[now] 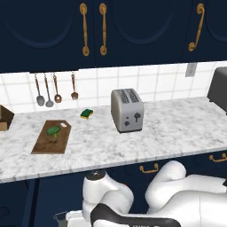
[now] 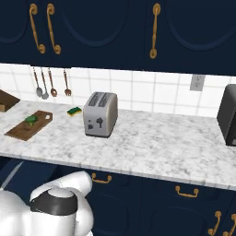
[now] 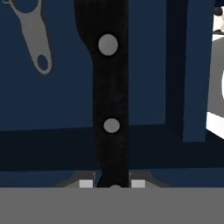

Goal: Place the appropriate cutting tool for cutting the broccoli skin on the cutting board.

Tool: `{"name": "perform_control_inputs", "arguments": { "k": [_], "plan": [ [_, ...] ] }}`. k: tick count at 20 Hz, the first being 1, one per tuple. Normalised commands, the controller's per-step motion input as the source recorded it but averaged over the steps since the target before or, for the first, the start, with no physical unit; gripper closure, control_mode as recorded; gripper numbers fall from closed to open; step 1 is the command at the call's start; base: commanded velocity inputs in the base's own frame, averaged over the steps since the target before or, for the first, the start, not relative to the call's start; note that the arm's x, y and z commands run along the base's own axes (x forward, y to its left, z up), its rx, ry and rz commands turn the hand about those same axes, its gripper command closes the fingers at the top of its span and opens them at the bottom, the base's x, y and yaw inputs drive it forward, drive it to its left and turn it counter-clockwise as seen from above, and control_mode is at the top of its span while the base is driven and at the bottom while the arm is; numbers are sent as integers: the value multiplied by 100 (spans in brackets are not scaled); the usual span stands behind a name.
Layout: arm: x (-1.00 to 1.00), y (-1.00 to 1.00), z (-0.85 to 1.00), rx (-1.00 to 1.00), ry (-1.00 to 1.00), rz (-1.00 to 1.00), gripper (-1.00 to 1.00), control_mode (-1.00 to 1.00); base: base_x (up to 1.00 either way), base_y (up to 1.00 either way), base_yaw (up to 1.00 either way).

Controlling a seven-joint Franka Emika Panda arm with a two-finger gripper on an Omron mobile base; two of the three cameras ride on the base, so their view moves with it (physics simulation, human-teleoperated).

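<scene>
Knife: black handle (image 3: 109, 96) with pale grey rivets runs up the middle of the hand view, rising from between the two fingertips; blade not seen.
Claw: gripper (image 3: 112, 183) closed around the knife handle, one pale finger pad (image 3: 86, 183) touching each side of it.
Peeler: grey handle end (image 3: 35, 37) with a hole, near the upper left of the hand view, apart from the knife, against dark blue panels.
Cutting board: dark brown board (image 1: 46, 144) lies flat toward the left end of the worktop (image 1: 177, 128), near its front edge.
Broccoli: green floret (image 1: 53, 130) rests on the board's far half.
Sponge: green-and-yellow sponge (image 1: 87, 114) near the back wall, between board and toaster (image 1: 127, 110).
Utensils: spoons and ladles (image 1: 55, 90) hang on the tiled wall above the board.
</scene>
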Motion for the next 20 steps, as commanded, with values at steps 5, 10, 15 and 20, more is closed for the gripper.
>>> {"name": "perform_control_inputs", "arguments": {
  "k": [5, 10, 15, 20],
  "plan": [
    [73, 0, 69, 2, -3, -1, 100, -100, 0, 0, 0],
    [95, 0, 53, 3, -2, -2, 100, -100, 0, 0, 0],
    [97, 1, 41, 3, 0, -1, 100, -100, 0, 0, 0],
    [94, 30, 37, 0, 0, -3, 100, -100, 0, 0, 0]
  ]
}}
